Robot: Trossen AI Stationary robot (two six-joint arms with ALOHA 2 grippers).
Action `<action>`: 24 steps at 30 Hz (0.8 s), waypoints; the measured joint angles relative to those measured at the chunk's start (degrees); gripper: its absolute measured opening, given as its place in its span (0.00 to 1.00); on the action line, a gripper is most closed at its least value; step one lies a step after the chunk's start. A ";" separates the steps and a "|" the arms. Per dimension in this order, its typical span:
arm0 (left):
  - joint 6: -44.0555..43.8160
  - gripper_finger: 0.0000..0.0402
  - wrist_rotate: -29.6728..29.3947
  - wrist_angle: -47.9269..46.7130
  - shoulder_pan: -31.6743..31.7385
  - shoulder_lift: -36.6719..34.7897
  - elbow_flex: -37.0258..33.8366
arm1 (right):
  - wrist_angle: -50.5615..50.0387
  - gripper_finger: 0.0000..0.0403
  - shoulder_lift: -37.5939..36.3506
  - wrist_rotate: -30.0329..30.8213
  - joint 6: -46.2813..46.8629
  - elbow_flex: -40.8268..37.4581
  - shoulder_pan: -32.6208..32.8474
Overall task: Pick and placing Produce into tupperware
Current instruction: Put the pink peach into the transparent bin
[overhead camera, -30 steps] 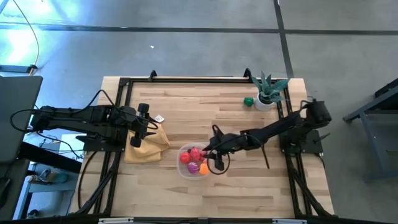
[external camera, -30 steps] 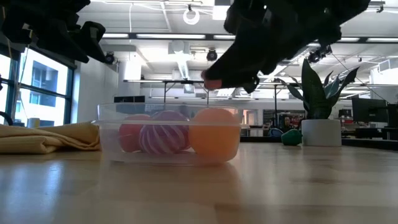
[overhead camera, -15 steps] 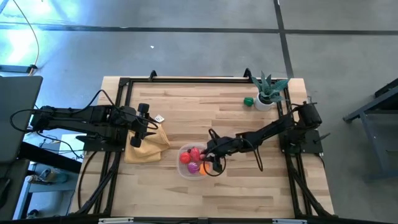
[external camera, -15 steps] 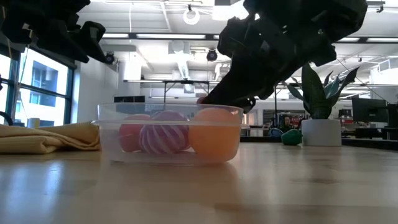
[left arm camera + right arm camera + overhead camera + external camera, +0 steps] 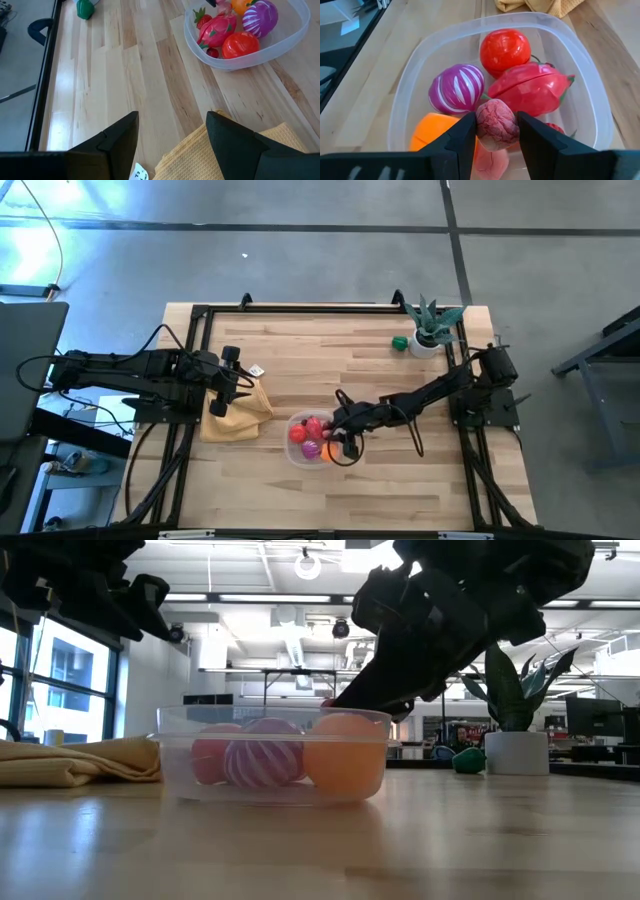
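Observation:
The clear tupperware [image 5: 291,452] stands on the table's near middle; its wall also shows in the low view [image 5: 180,755]. In it lie a red tomato [image 5: 505,50], a purple striped piece [image 5: 456,87], a red-pink piece [image 5: 530,90] and an orange piece [image 5: 432,132]. My right gripper [image 5: 496,131] is over the tupperware's right part, shut on a small pink bumpy piece [image 5: 496,122]. My left gripper [image 5: 172,135] is open and empty above the mustard-yellow cloth [image 5: 240,415]. A green piece [image 5: 400,343] lies next to the potted plant. My right gripper pinches the pink bumpy piece by its two opposite sides [image 5: 481,125] between its two fingers. The fingers come slanting down from the table's right side. The piece sits about level with the tupperware's rim [image 5: 328,703], above the orange piece; whether it touches the pieces below, I cannot tell.
A spiky green plant in a white pot [image 5: 430,330] stands at the far right corner. The yellow cloth lies left of the tupperware, with a small white tag [image 5: 257,370] beyond it. Bare wood lies between the tupperware and the far edge.
My right gripper has gone down toward the tupperware with the pink piece, from well above the rim to about rim level, and a little toward the table's near edge. It stays shut on the piece.

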 joint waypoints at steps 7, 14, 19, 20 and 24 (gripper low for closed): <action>-0.01 0.55 -0.01 0.00 0.00 -0.01 0.01 | -0.06 0.32 0.02 0.07 -0.46 0.00 0.00; 0.00 0.55 0.01 0.00 0.00 -0.01 0.01 | -1.27 0.32 0.02 0.13 -2.23 0.00 0.11; -0.01 0.55 -0.01 0.00 0.00 0.00 0.00 | -1.29 0.32 0.02 0.57 -3.93 0.00 0.11; -0.01 0.55 0.01 0.00 0.00 -0.01 0.00 | -1.29 0.32 0.02 0.59 -3.93 0.00 0.11; 0.01 0.55 -0.01 0.00 0.00 -0.01 0.00 | -1.30 0.32 0.02 1.01 -3.93 0.00 0.11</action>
